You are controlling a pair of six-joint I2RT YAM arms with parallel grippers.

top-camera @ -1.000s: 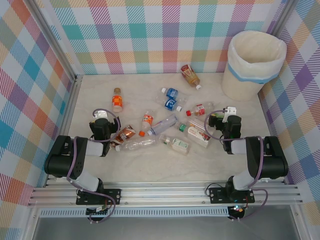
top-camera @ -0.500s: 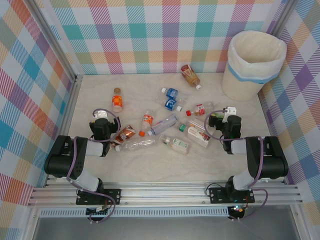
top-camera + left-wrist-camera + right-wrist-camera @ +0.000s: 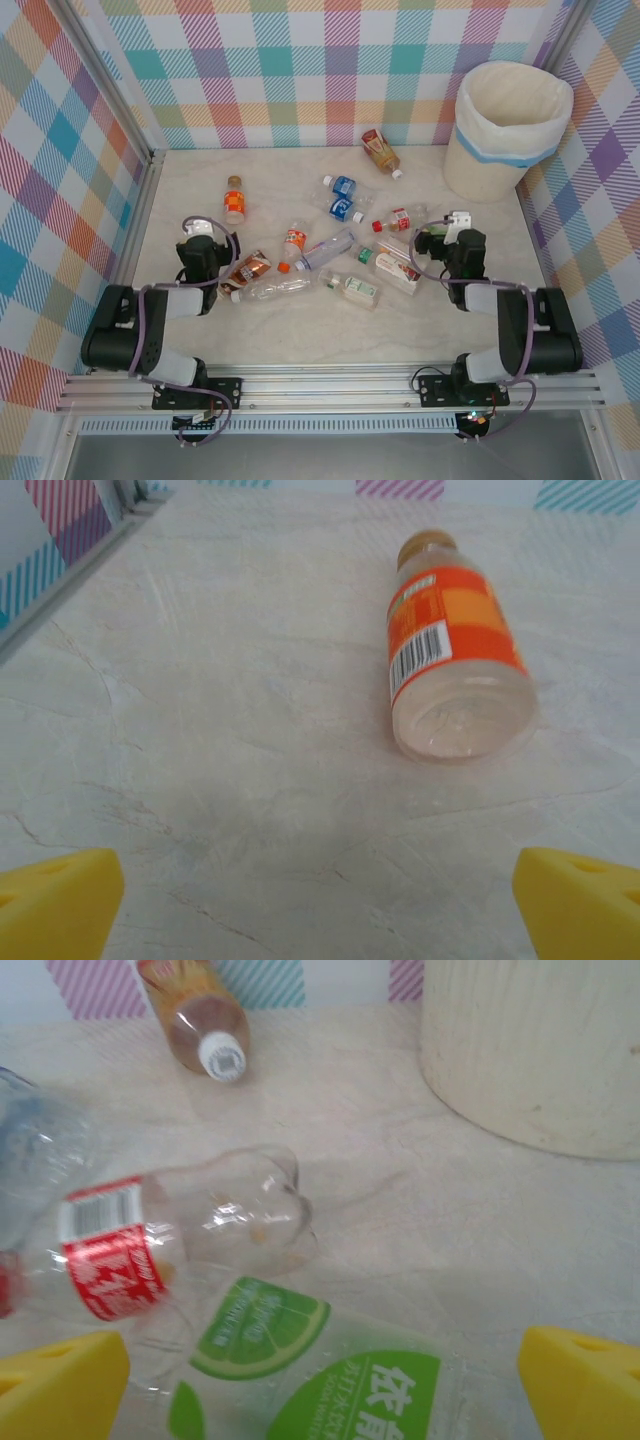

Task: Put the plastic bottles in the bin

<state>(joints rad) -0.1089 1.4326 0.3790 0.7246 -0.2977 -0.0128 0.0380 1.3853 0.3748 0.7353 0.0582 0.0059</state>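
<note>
Large round cream-white bin (image 3: 482,178), white liner folded over rim, light blue band, upright at 1 o'clock on pale marbled worktop (image 3: 300,335), in far right corner. Small plastic bottles strewn on worktop, outside bin. At 10 o'clock, alone: clear orange-label bottle (image 3: 234,198) with tan cap; in left wrist view on its side, base toward camera, cap away, at 1 o'clock from left claw (image 3: 320,910). Left claw spread wide, yellow fingertips (image 3: 55,900) well apart, pinching nothing, apart from that bottle. At 12 o'clock near plaid back wall (image 3: 320,80): brown-label bottle (image 3: 380,151) with white cap, left of bin. Toward centre: two blue-label clear bottles (image 3: 345,186) close together, clear red-label bottle (image 3: 400,218) with red cap just right of them, second orange-labelled one (image 3: 292,243), crushed brown bottle (image 3: 248,268), bare clear bottle (image 3: 272,288), small green-label bottle (image 3: 352,288). Right claw (image 3: 320,1390) at 3 o'clock of pile, spread wide, pinching nothing, low over clear lime-label bottle (image 3: 300,1370). In right wrist view: red-label bottle at 9 o'clock, overlapping lime-label bottle, touching or not cannot tell; brown-label bottle at 11 o'clock, cap toward camera; bin wall at 1 o'clock, apart from bottles.
</note>
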